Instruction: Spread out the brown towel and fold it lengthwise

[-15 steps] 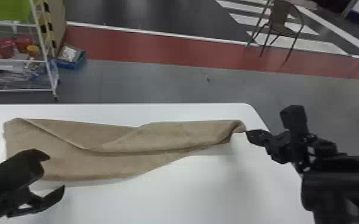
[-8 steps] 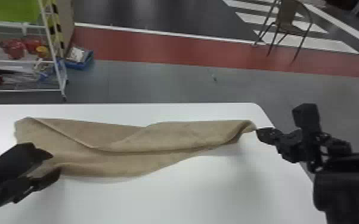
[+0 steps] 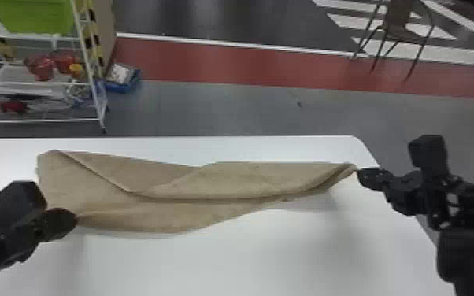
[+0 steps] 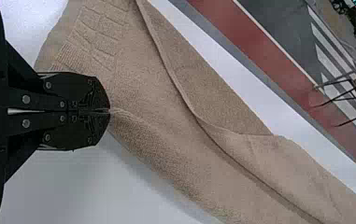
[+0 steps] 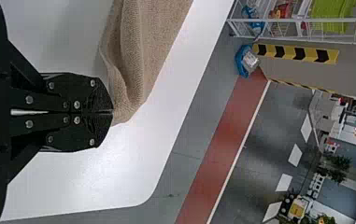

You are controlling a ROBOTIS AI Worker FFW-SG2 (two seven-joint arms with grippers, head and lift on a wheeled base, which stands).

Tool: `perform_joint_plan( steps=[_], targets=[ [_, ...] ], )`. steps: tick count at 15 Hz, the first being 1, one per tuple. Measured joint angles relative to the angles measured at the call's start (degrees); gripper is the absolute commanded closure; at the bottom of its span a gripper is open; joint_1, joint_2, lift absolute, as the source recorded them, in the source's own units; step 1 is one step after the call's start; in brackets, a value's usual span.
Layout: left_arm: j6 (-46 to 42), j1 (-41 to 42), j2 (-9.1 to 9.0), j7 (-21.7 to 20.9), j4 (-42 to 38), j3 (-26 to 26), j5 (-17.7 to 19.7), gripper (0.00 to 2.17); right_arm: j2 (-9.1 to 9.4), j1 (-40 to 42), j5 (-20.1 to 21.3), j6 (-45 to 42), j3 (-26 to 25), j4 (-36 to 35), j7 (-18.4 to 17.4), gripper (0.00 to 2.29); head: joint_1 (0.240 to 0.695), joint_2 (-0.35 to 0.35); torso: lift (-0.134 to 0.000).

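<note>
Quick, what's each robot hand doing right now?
Left gripper: closed, holding the towel by its near edge.
Right gripper: closed, holding the towel's right end.

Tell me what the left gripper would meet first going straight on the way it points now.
Most likely the brown towel itself: the left gripper is shut on its near edge, and more of the cloth lies straight ahead. Depth is unclear, so it might pass just above the cloth instead.
</note>
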Motion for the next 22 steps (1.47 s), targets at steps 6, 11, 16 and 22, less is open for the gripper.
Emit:
perform_joint_plan(
  steps=[6, 11, 16, 22],
  targets=[
    [8.36, -5.81, 0.0, -15.51, -7.85, 1.1, -2.56, 1.35, 0.06, -0.9, -0.15, 1.98, -0.89, -3.3, 0.32, 1.39, 0.695, -0.209, -0.122],
    [11.76, -17.05, 0.52, -21.29, -12.21, 1.51, -6.73, 1.34, 0.0, -5.69, 0.09, 5.27, -1.06, -7.18, -0.25, 1.39, 0.676, -0.183, -0.122],
    [12.22, -30.49, 1.77, -19.36, -0.46, 1.39, -7.96, 1.34, -0.31, -15.32, 3.08, 6.55, 2.18, -1.77, -3.2, 1.39, 0.56, -0.153, -0.122],
    [12.03, -43.19, 2.78, -15.79, 13.24, 0.43, -9.73, 1.34, -1.53, -28.18, 5.27, 9.69, 4.16, 5.21, -4.66, 1.39, 0.444, -0.135, -0.122]
  ],
)
